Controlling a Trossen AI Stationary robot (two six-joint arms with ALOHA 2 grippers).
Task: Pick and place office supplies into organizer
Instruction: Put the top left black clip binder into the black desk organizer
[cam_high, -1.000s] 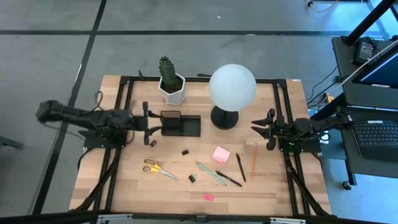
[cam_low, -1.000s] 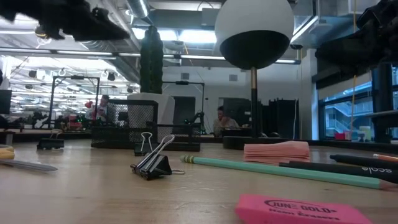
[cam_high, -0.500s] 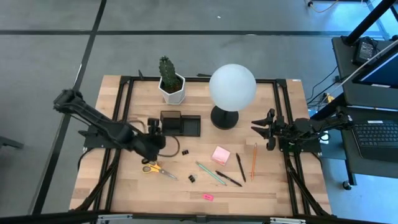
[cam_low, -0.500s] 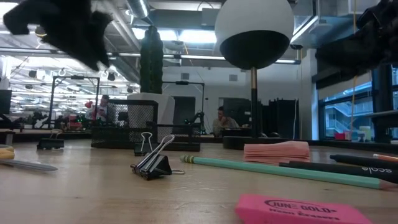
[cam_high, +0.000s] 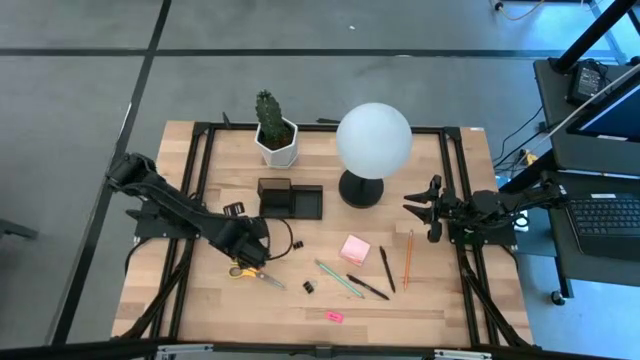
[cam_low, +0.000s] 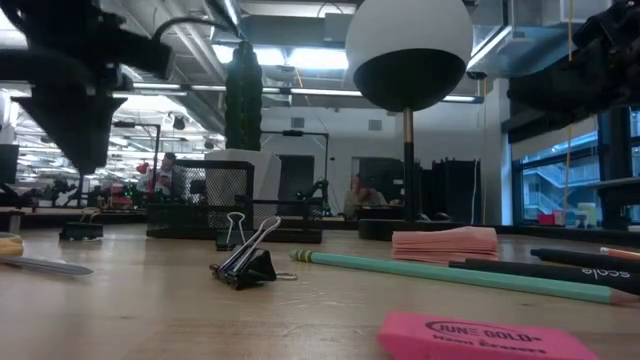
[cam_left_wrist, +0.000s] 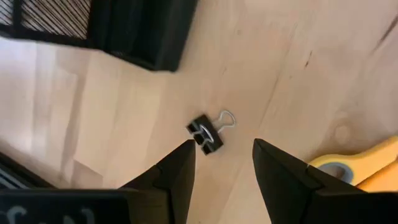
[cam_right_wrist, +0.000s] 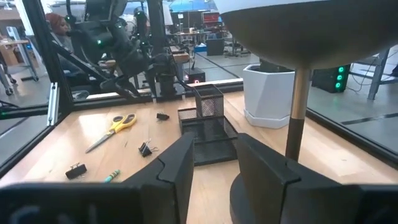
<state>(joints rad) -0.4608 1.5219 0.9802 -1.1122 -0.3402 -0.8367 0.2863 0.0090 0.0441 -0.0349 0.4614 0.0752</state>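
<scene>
Your organizer (cam_high: 290, 200): beside lamp base, mid-table. Your left gripper (cam_left_wrist: 222, 163): jaws parted, empty, poised over a binder clip (cam_left_wrist: 206, 134) near yellow scissors (cam_high: 252, 270). Your right gripper (cam_high: 418, 208): jaws parted, empty, waits at right edge.

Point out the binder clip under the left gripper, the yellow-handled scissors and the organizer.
binder clip (cam_left_wrist: 205, 134): left wrist view, on its black body.
yellow-handled scissors (cam_high: 241, 270): high view, on the yellow handles.
organizer (cam_high: 305, 204): high view, on the low tray's floor.
</scene>
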